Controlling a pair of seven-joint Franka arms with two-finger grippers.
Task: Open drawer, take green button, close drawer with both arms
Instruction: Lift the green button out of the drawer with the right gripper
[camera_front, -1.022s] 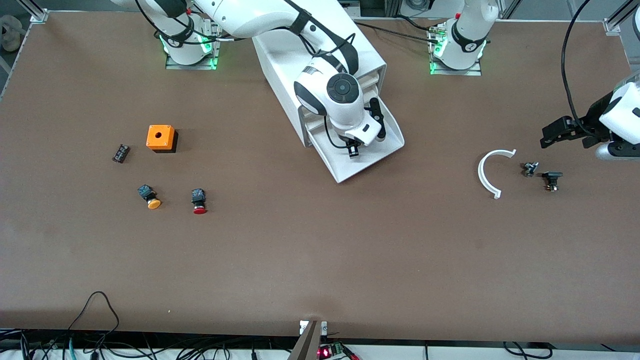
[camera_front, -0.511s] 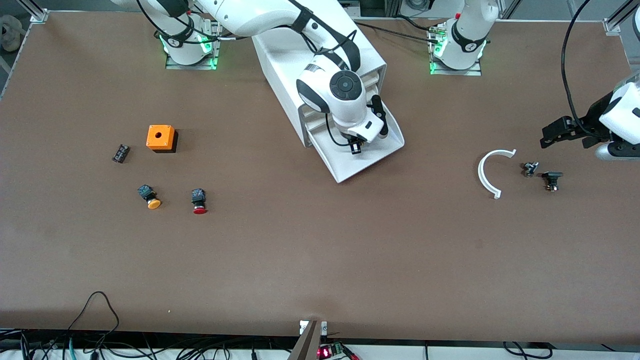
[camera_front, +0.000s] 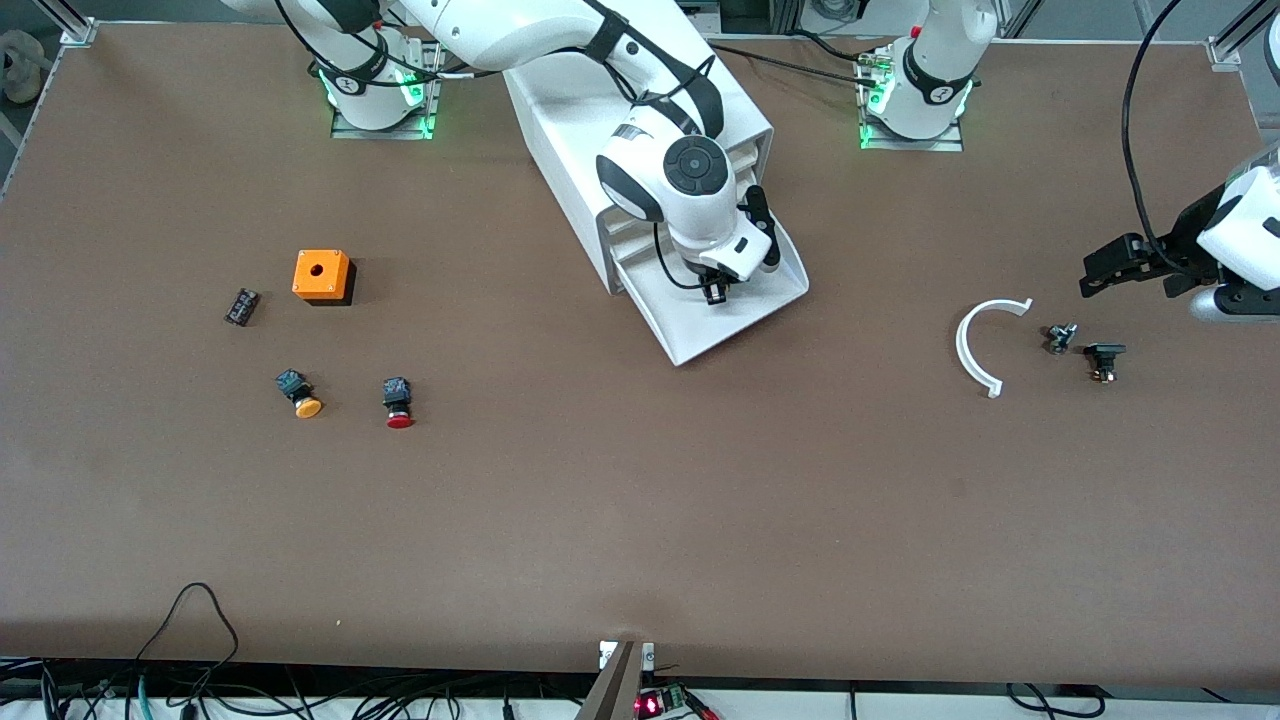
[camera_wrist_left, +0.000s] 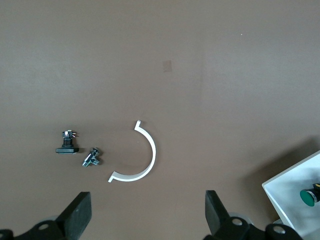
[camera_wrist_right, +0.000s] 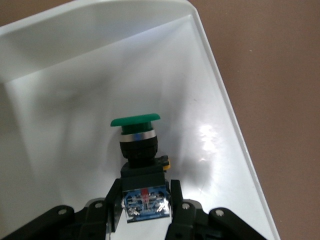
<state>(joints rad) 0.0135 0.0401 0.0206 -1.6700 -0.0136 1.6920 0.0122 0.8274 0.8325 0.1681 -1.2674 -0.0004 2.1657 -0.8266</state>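
Note:
The white cabinet (camera_front: 560, 120) stands at the middle of the table, near the robots' bases. Its lowest drawer (camera_front: 765, 305) is pulled open. My right gripper (camera_front: 715, 292) is inside the drawer, shut on the black body of the green-capped button (camera_wrist_right: 136, 121); its fingers (camera_wrist_right: 174, 192) press on both sides of the body. The drawer's white floor (camera_wrist_right: 60, 100) lies under the button. My left gripper (camera_front: 1100, 275) is open and empty in the air over the table at the left arm's end. In the left wrist view the button (camera_wrist_left: 308, 196) shows in the drawer's corner (camera_wrist_left: 287, 190), past the open gripper (camera_wrist_left: 147, 212).
An orange box (camera_front: 322, 276), a small black part (camera_front: 241, 306), an orange-capped button (camera_front: 300, 394) and a red-capped button (camera_front: 398, 403) lie toward the right arm's end. A white arc (camera_front: 975, 345) and two small black parts (camera_front: 1060, 338) (camera_front: 1103, 360) lie below my left gripper.
My right gripper has shifted a little toward the cabinet inside the open drawer, with the button between its fingers. The left arm has not moved.

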